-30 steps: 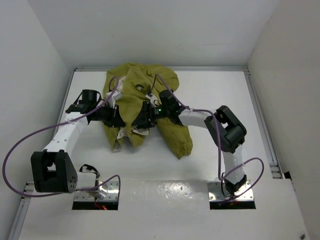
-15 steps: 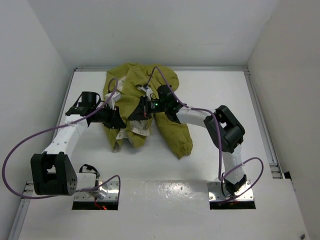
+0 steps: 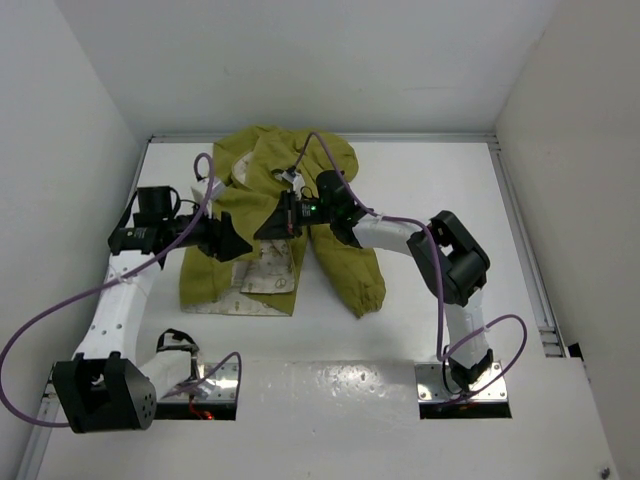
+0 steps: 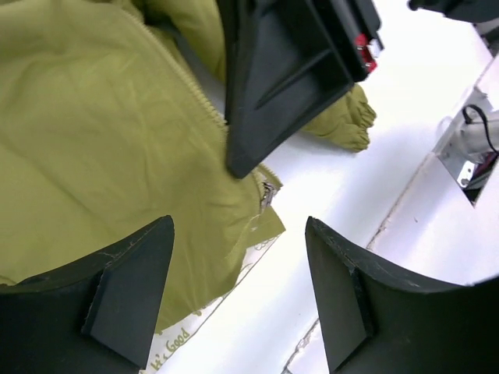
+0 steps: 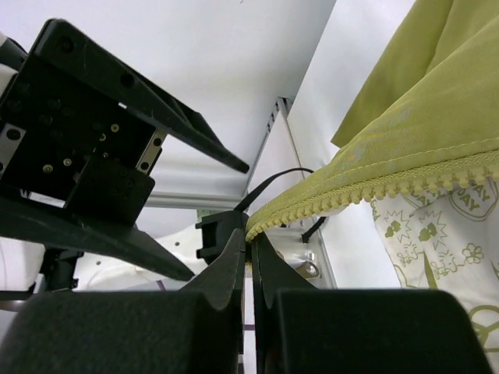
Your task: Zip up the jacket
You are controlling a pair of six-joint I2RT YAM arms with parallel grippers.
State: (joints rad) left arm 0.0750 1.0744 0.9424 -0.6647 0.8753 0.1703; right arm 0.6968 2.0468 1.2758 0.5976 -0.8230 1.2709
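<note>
While right tool [image 5: 248, 240] pinches jacket [image 5: 437, 86] edge, left tool [image 4: 239, 227] seemingly spread wide.

Olive-yellow jacket [image 3: 340, 250] lies crumpled, unzipped (cream printed lining showing), mid-table

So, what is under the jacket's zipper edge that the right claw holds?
Under the zipper edge of the jacket, pinched in the right claw, a cream lining with green prints shows. Farther in, olive fabric covers it, so nothing more can be seen.
</note>
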